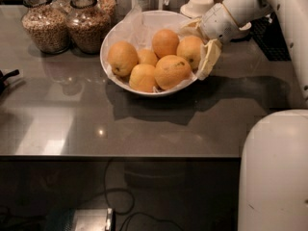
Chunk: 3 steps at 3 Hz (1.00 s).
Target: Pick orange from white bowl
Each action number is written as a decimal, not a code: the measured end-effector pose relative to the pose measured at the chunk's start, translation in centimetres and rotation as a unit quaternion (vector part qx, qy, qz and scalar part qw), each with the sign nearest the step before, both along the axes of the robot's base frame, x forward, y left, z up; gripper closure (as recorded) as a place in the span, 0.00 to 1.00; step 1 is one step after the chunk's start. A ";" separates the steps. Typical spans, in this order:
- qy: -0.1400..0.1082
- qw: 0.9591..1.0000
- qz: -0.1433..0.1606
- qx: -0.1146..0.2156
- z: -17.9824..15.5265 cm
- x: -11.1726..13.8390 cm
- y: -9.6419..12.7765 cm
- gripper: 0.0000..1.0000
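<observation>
The white bowl, lined with crinkled paper, stands at the back middle of the grey counter and holds several oranges. My gripper reaches in from the upper right and sits at the bowl's right rim. Its cream fingers are apart: one finger hangs just outside the rim, the other is behind the rightmost orange. That orange lies between them, still resting in the bowl. Other oranges lie at the left, the front and the back.
Two glass jars of grain stand at the back left. An upturned white cup on a saucer is behind the bowl. A black mat lies at the right. My white body fills the lower right. The counter's front edge runs across.
</observation>
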<state>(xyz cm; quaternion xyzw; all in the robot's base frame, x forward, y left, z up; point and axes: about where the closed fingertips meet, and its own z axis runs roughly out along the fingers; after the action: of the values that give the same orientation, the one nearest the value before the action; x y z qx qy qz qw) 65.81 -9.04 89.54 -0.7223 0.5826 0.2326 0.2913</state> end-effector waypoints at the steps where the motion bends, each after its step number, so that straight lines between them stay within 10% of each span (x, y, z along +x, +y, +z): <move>1: -0.029 0.999 -0.013 0.011 1.6 1.6 -0.2 0.00; 3: -0.039 0.999 -0.026 -0.006 2.4 1.4 0.5 0.00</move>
<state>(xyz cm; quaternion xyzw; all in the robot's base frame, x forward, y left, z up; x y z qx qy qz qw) 67.24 -8.55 91.99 -0.7171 0.5905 0.1933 0.3158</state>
